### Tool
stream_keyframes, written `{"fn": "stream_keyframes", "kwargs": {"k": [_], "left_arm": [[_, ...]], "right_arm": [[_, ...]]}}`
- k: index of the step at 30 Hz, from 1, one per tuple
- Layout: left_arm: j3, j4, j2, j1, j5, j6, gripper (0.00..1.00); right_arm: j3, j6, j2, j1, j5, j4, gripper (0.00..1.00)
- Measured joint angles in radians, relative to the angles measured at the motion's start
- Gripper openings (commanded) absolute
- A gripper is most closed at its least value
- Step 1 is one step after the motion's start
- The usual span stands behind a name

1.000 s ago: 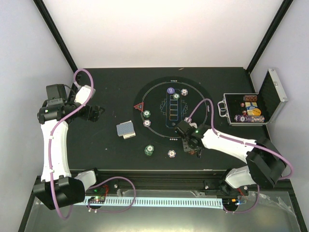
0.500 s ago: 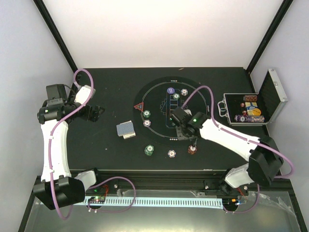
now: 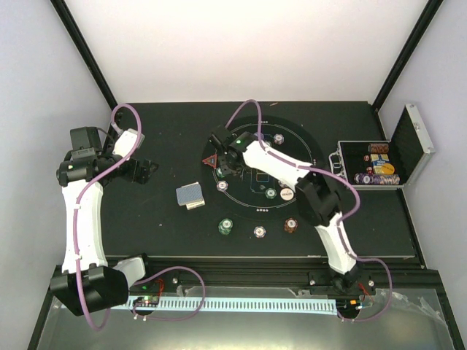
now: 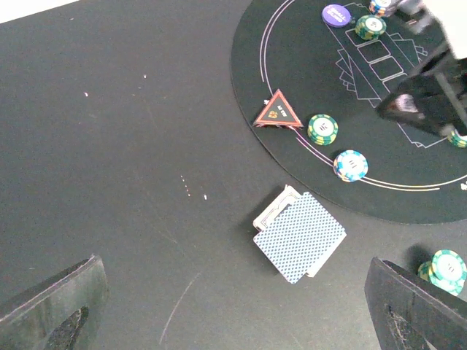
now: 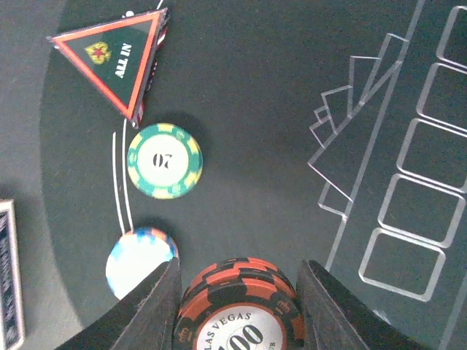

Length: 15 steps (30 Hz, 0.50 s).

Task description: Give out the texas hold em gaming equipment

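Right wrist view is showing my right tool gripping a short stack of brown-red chips, with the tool partly open and one finger pressing each side of the rim. The top face is reading "Las Vegas". I am judging these chips to be stiff, smooth-edged and fairly light. Because they are sitting loose on one another they could shear apart or slip, so gripping squarely across the rims, low enough to catch every chip, is looking like the right hold. The stack is sitting over the left part of the round black mat; I cannot tell whether it is touching the mat. Just ahead of the tool a green chip is lying flat. A white chip is lying just beside one finger, and the red triangle marker is resting beyond the green one at the mat's edge. My left tool is hovering with fingers spread wide, gripping nothing, above the tabletop. The deck of cards is lying face down nearby, just off the mat.
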Motion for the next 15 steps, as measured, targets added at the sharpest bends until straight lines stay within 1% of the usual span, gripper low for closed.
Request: {"fn": "stream_keyframes", "kwargs": {"k": [2,5,8,15], "left_arm": [[0.0,-0.001,0.0,0.0,0.0,0.0,0.99],[0.001,-0.004,0.0,0.0,0.0,0.0,0.99],[0.001,-0.009,0.0,0.001,0.0,0.0,0.99],[0.001,-0.01,0.0,0.001,0.0,0.0,0.99]], "right_arm": [[0.068,-0.01,0.082,-0.009,-0.015,-0.009,0.32],[0.096,-0.016,0.154,-0.02,-0.034,-0.018,0.32],[0.09,-0.018,0.18,-0.026,-0.052,-0.026,0.32],[0.076,-0.025,0.18,-0.035,-0.085,-0.018,0.32]]}}
